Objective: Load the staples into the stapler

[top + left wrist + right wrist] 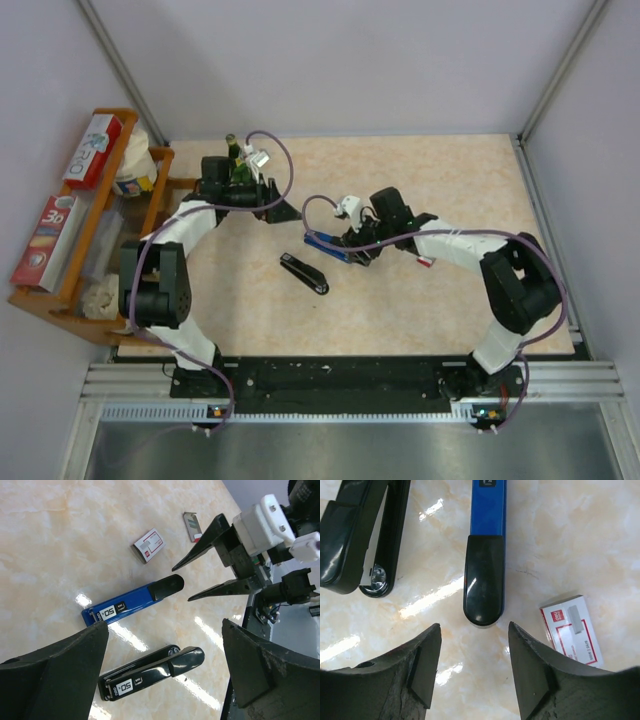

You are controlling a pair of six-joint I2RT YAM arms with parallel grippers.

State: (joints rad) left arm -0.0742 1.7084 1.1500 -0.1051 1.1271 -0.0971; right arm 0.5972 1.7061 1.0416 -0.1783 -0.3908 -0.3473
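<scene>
A blue stapler [326, 243] lies closed on the table, with a black stapler [303, 273] just in front of it. My right gripper [475, 626] is open and empty, its fingertips just short of the blue stapler's black end [484, 580]. The staples box [571, 636], white with a red label, lies flat to the right of that gripper. My left gripper [162, 624] is open and empty, above the table, with the black stapler [150, 672] between its fingers in view. The left wrist view also shows the blue stapler [132, 601], the box [149, 545], the grey and red inner tray [192, 526] and the open right gripper [181, 582].
A wooden rack [80, 300] holding boxes and rolls stands along the left edge. A small green bottle [231, 150] stands behind the left wrist. White walls close in the table at the back and sides.
</scene>
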